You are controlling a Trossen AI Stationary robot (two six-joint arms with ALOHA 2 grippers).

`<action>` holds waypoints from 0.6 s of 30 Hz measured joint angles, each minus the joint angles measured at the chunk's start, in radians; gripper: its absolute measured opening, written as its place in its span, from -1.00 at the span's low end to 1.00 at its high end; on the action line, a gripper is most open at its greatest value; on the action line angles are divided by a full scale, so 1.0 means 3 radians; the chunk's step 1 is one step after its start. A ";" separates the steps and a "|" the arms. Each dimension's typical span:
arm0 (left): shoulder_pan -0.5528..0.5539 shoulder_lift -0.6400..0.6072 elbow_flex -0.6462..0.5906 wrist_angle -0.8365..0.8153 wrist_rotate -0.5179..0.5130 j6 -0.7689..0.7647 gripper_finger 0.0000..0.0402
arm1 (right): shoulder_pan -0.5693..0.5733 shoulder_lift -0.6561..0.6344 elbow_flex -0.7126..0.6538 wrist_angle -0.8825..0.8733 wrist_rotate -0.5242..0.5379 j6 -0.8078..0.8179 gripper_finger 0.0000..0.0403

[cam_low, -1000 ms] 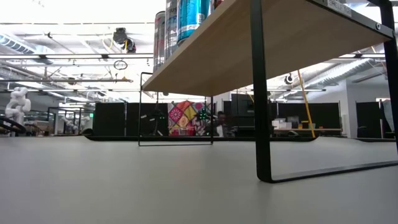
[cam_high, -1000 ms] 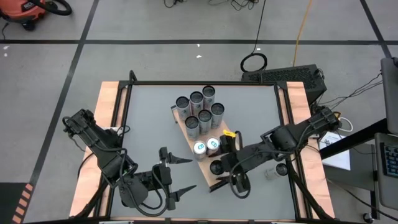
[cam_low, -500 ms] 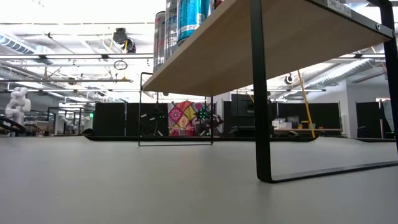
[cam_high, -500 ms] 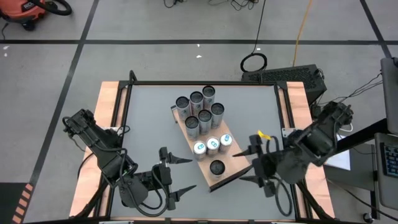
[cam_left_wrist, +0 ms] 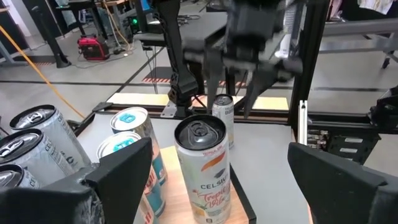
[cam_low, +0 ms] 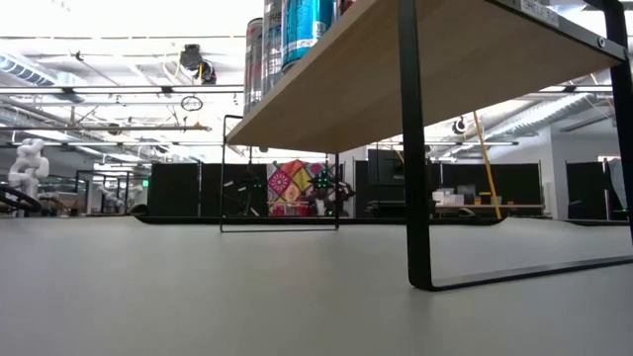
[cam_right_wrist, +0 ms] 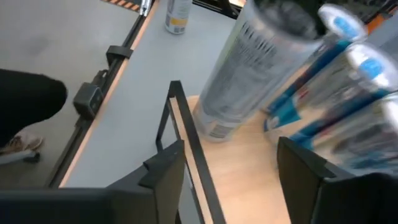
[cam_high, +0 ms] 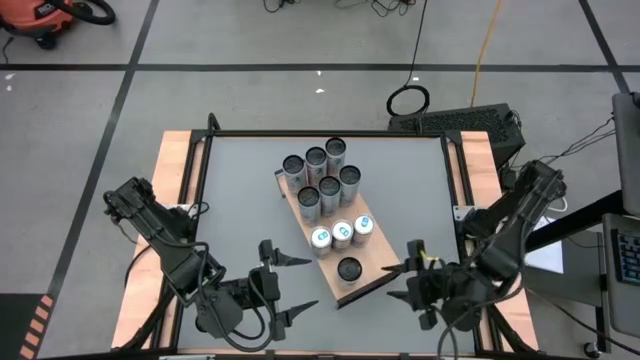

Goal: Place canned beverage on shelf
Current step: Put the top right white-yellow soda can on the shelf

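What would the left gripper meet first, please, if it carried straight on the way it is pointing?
Most likely the white Celsius can at the near end of the shelf: it stands centred ahead of the left gripper, whose jaws are open. Depth is uncertain.

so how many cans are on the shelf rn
10 on the shelf: six dark-topped at the far end, three white-topped in a row, one dark-topped alone at the near end. None looks hidden.

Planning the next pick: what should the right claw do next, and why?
Probably swing the right claw toward the loose can on the grey table and line up around it. The claw hangs open and empty just off the shelf, where ten cans already stand, while that can stands upright close by, not yet on the shelf.
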 joint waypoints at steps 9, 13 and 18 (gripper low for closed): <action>0.0000 0.0166 0.0000 0.0072 -0.0055 -0.0087 0.88 | -0.0132 0.0001 -0.0666 0.0992 0.0037 -0.0030 -0.34; 0.0000 0.0228 0.0000 0.0115 -0.0079 -0.0089 0.88 | -0.0228 -0.0003 -0.0666 0.1045 0.0034 0.0076 -0.43; -0.0006 0.0307 0.0000 0.0122 -0.0131 -0.0091 0.88 | -0.0402 -0.0003 -0.0666 0.1055 -0.0095 0.0089 -0.49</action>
